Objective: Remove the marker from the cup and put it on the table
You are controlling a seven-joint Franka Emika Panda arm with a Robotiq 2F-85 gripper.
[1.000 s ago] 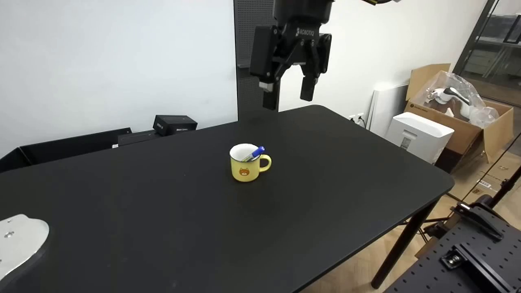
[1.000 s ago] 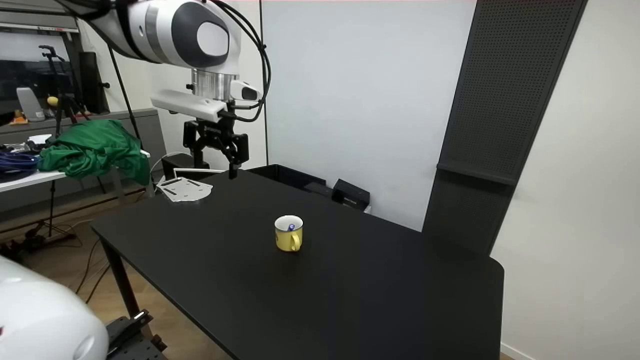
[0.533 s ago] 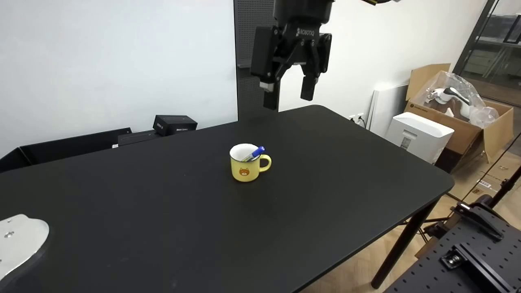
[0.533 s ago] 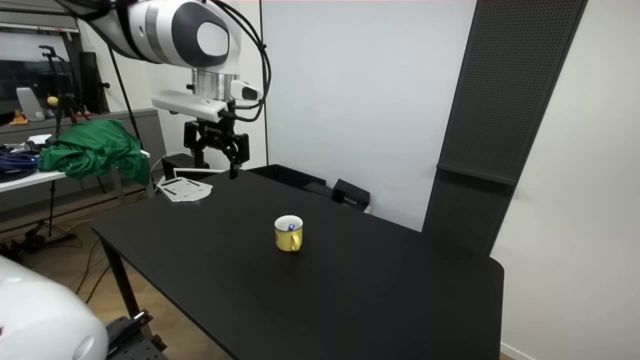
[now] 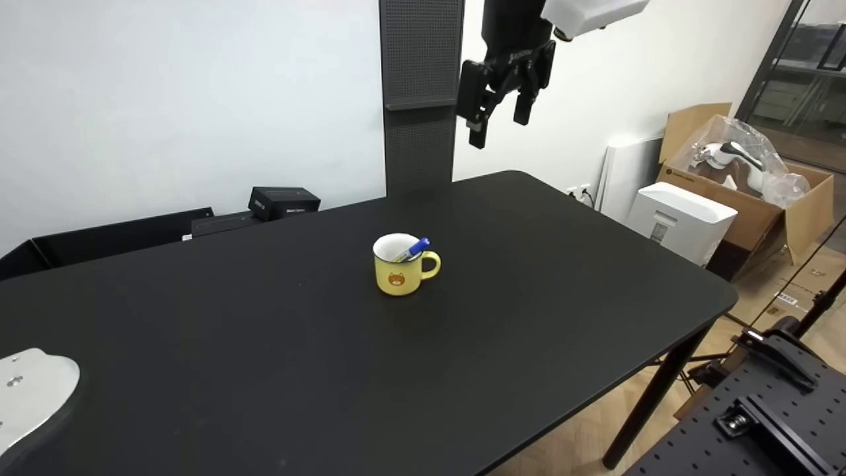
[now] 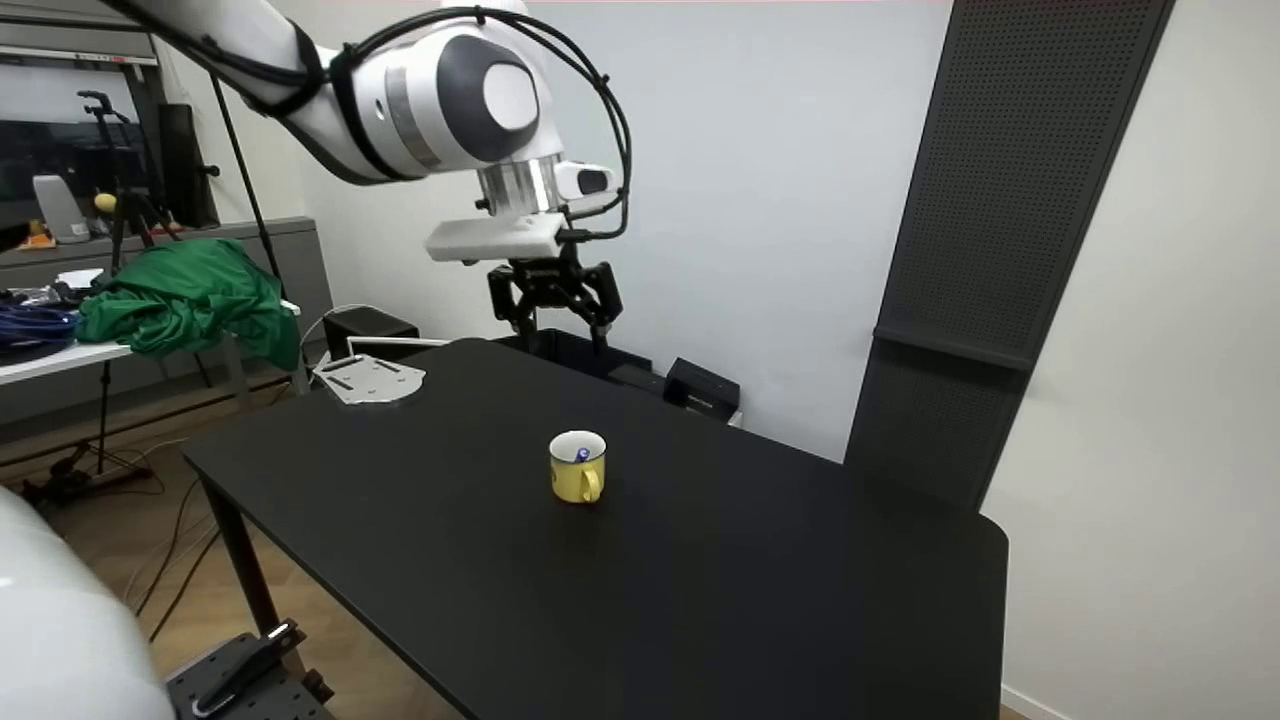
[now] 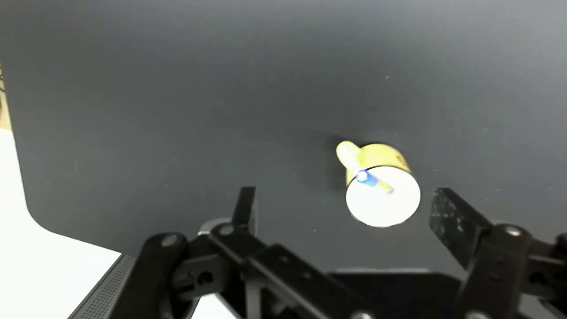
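The black gripper (image 5: 499,130) hovers, jaws apart; the slim blue-capped marker (image 7: 374,182) leans in the yellow handled mug (image 5: 396,277) on the matte-black table (image 5: 562,297). I'd fear an off-centre grab tipping that mug.

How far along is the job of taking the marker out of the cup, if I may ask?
Done: no step appears complete; the marker leans inside the cup, blue end uppermost. In hand: nothing is gripped; the open gripper hangs clear of the cup. Left: apparently everything: grasping the marker, lifting it out and laying it on the table.
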